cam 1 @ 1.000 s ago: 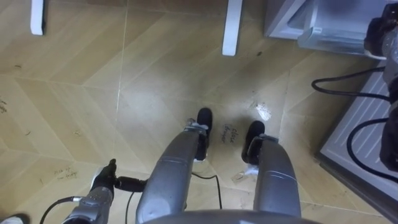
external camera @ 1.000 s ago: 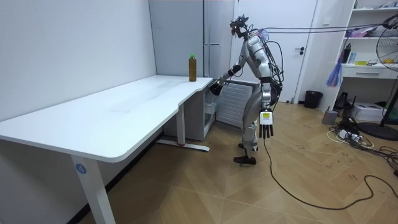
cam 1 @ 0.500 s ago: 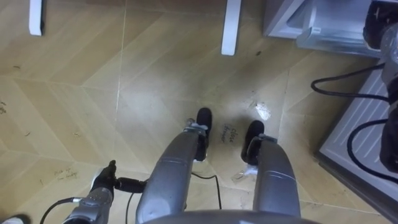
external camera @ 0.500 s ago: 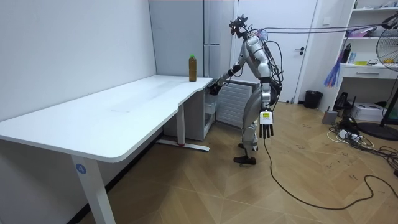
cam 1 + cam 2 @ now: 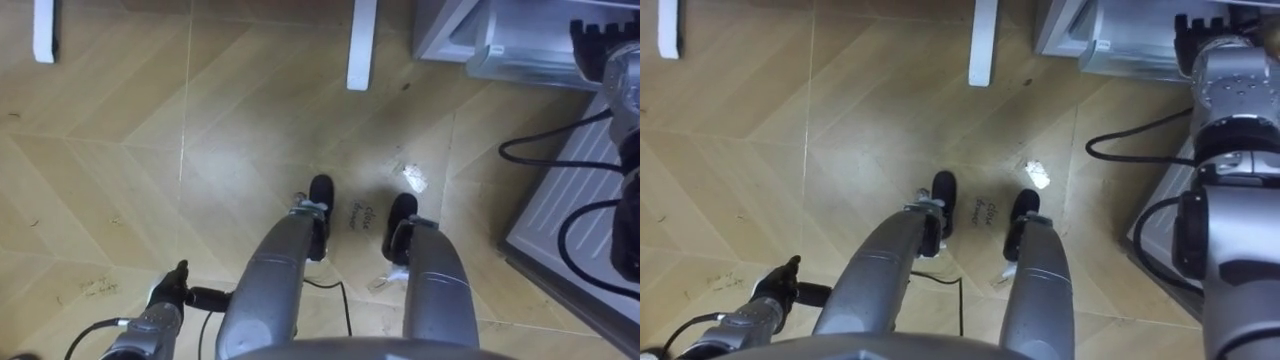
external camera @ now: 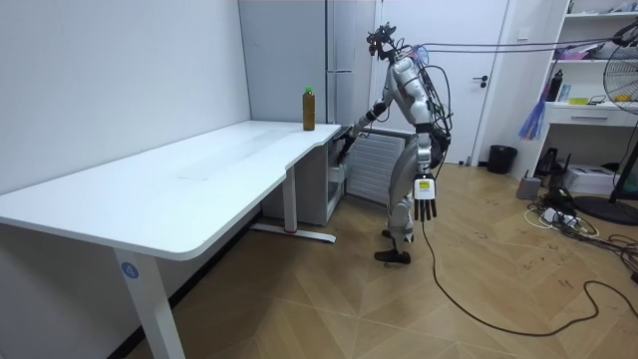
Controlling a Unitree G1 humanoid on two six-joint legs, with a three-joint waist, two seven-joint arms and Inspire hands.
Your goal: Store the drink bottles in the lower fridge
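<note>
Robot standing on the wood floor [image 5: 120, 150] off the end of the white desk [image 6: 179, 184], facing the fridge [image 6: 349, 60]. The left hand [image 6: 426, 196] hangs at its side, fingers loose and straight, holding nothing. The right hand [image 5: 1205, 40] is stretched out to the grey lower compartment [image 5: 1110, 30] of the fridge, which seems to stand open; whether the fingers grip its edge cannot be told, nor what lies inside. The drink, a brown bottle [image 6: 308, 110] with a green cap, stands upright on the desk's far corner, higher than the right hand and apart from it.
</note>
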